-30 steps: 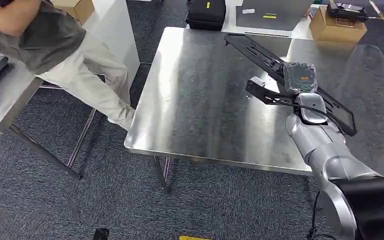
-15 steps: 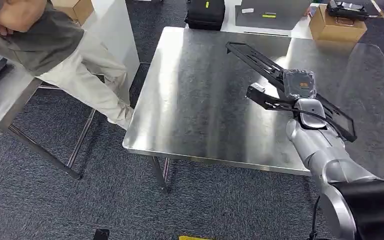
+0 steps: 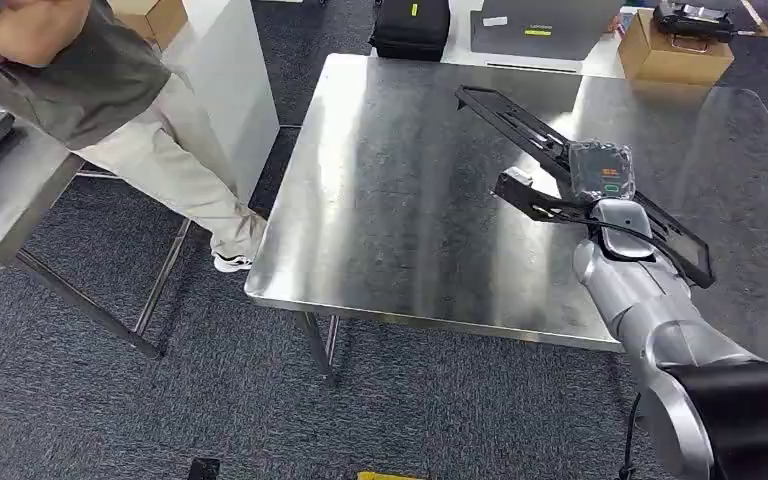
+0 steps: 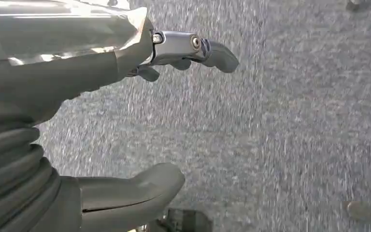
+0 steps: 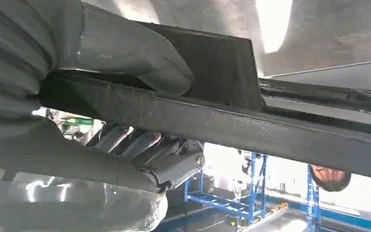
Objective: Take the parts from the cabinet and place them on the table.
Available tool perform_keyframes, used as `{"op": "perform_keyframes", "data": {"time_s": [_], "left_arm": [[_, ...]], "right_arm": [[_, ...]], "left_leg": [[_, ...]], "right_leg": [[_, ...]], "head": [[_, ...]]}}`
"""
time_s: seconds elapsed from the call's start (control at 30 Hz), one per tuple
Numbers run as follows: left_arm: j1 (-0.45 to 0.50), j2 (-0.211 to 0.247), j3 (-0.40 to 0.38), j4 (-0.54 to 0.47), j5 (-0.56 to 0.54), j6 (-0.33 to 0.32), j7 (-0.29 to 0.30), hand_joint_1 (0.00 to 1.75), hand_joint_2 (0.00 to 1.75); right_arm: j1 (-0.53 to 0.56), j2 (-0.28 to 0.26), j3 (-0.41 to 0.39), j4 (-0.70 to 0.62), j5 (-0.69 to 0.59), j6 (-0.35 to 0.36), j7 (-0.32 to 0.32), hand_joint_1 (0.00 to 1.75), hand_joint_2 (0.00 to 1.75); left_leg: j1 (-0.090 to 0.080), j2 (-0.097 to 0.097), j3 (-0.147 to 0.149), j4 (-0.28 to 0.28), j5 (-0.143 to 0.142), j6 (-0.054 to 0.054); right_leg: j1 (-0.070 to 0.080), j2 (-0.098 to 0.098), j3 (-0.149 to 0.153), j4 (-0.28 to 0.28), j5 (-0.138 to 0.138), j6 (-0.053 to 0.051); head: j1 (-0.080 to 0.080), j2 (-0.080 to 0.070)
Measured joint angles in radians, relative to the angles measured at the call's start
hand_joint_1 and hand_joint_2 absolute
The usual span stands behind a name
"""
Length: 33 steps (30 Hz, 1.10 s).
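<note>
One black part held, right hand

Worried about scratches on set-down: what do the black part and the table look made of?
Black part: probably moulded plastic or coated metal; matte, grainy surface in the right wrist view, held by the right robot hand. Table: brushed steel, mirror-like streaked reflections.

Silver metal right arm with black upper cover and thin black cable, clear-wrapped right hand bearing orange and green marks, left hand grey ribbed cover, thick grey thumb, silver screwed finger link
</note>
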Motion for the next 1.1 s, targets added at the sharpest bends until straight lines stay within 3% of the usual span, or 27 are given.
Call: {"op": "perform_keyframes", "data": {"time_s": [0.2, 0.27, 0.43, 0.47, 0.6, 1.03, 1.07, 1.1], "left_arm": [[0.002, 0.002, 0.005, 0.000, -0.002, -0.050, 0.053, 0.00, 1.75], [0.002, 0.002, 0.005, 0.000, -0.004, -0.053, 0.060, 0.00, 1.75], [0.003, 0.006, 0.005, 0.000, -0.008, -0.054, 0.065, 0.00, 1.75], [0.003, 0.006, 0.005, 0.000, -0.010, -0.054, 0.066, 0.00, 1.75], [0.003, 0.006, 0.005, 0.000, -0.013, -0.054, 0.069, 0.00, 1.75], [0.003, 0.009, 0.005, 0.000, -0.019, -0.053, 0.069, 0.00, 1.75], [0.002, 0.007, 0.005, -0.001, -0.021, -0.052, 0.068, 0.00, 1.75], [0.000, 0.008, 0.005, -0.001, -0.021, -0.051, 0.068, 0.00, 1.75]], "right_arm": [[0.013, -0.006, -0.004, 0.003, 0.016, 0.000, -0.004, 1.75, 1.75], [0.017, -0.005, -0.004, 0.004, 0.022, 0.000, -0.005, 1.75, 1.75], [0.025, -0.002, -0.004, 0.003, 0.031, 0.000, -0.005, 1.75, 1.75], [0.026, -0.002, -0.004, 0.003, 0.032, 0.000, -0.005, 1.75, 1.75], [0.031, -0.004, -0.004, 0.004, 0.036, 0.000, -0.006, 1.75, 1.75], [0.032, -0.003, -0.004, 0.004, 0.046, 0.000, -0.010, 1.75, 1.75], [0.029, -0.004, -0.004, 0.002, 0.050, 0.000, -0.009, 1.75, 1.75], [0.026, -0.004, -0.004, 0.002, 0.052, 0.000, -0.009, 1.75, 1.75]], "left_leg": [[0.000, 0.000, 0.000, 0.000, 0.000, 0.000], [-0.003, 0.000, -0.001, 0.005, -0.006, 0.005], [-0.005, 0.000, 0.002, 0.001, -0.008, 0.010], [-0.001, 0.001, 0.001, -0.003, -0.001, 0.000], [-0.011, 0.000, 0.000, 0.002, -0.006, 0.005], [-0.013, 0.000, -0.001, 0.009, -0.015, 0.018], [0.001, 0.003, 0.023, -0.017, -0.014, 0.030], [0.003, 0.005, 0.026, -0.017, -0.014, 0.033]], "right_leg": [[0.000, 0.000, 0.000, 0.000, 0.000, 0.000], [-0.010, 0.000, 0.000, -0.001, 0.000, 0.001], [-0.012, 0.000, 0.001, -0.005, -0.001, 0.001], [-0.003, 0.000, 0.005, 0.004, -0.002, -0.002], [-0.009, 0.000, 0.000, 0.001, -0.003, -0.001], [-0.015, 0.000, 0.002, -0.001, -0.005, 0.003], [-0.011, -0.002, -0.018, 0.052, -0.035, 0.008], [-0.012, -0.002, -0.061, 0.129, -0.064, -0.001]], "head": [[0.000, 0.000], [0.000, 0.000], [-0.001, 0.000], [0.001, 0.000], [0.001, 0.000], [0.002, 0.000], [0.003, 0.000], [0.005, 0.000]]}}
